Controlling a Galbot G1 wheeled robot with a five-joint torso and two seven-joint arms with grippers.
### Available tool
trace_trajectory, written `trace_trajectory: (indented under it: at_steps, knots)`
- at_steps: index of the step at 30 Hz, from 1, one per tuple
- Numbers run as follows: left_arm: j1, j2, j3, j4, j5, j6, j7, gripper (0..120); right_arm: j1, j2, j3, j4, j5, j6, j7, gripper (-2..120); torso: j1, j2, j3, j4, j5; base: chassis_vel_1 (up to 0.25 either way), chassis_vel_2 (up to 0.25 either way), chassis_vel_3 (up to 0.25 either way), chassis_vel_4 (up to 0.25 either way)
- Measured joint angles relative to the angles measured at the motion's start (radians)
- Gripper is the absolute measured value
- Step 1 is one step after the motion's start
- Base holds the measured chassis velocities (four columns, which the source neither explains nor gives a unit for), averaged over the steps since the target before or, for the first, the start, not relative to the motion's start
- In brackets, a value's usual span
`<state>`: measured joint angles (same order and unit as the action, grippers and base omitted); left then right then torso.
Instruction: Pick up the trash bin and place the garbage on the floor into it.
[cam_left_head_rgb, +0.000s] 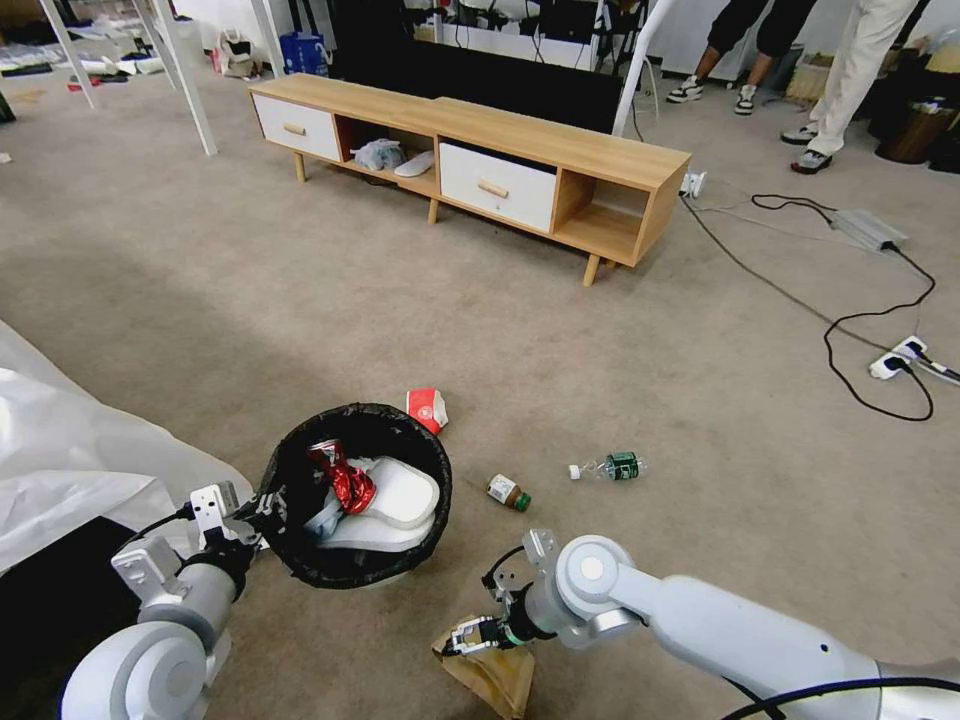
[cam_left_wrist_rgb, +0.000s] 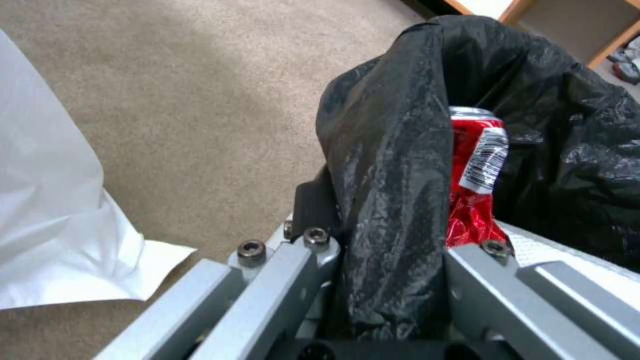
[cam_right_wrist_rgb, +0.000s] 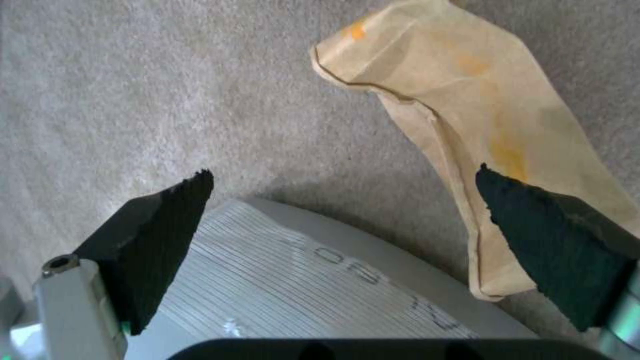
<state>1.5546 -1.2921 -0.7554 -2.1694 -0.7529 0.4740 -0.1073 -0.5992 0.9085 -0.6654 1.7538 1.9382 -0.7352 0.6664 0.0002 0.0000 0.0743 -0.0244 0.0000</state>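
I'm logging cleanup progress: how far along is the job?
Done: the left tool is shut on the trash bin, which already holds a crushed red can. In hand: the right tool hangs open beside the brown paper bag. Left on the floor: red-white packet, small jar, bottle.

Wooden TV bench (cam_left_head_rgb: 500, 140), upper centre: two white drawers, open shelves holding a bagged item (cam_left_head_rgb: 378, 154) and a white slipper (cam_left_head_rgb: 414, 164). Black cables (cam_left_head_rgb: 860, 330) with power strips (cam_left_head_rgb: 897, 357), right side. White plastic sheet (cam_left_head_rgb: 70, 440), left edge. White table legs (cam_left_head_rgb: 185, 75), upper left. Blue bag (cam_left_head_rgb: 303, 52), top, behind the bench.
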Motion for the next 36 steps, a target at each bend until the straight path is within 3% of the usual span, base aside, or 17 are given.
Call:
trace_trajectory:
  at_steps: [31,36]
  knots:
    - [-0.009,-0.015,0.008,0.027,0.006,0.0,0.016,0,0.07,0.018,-0.084,-0.11,-0.033,0.0,-0.091,100,0.0,0.0,0.0,0.0,-0.0001,0.0,0.0,0.0,0.0]
    - [-0.011,-0.014,0.007,0.034,0.002,0.0,0.021,0,0.106,0.047,-0.122,-0.167,-0.035,0.0,-0.133,100,0.0,0.0,0.0,0.0,0.0,0.0,0.0,0.0,0.0]
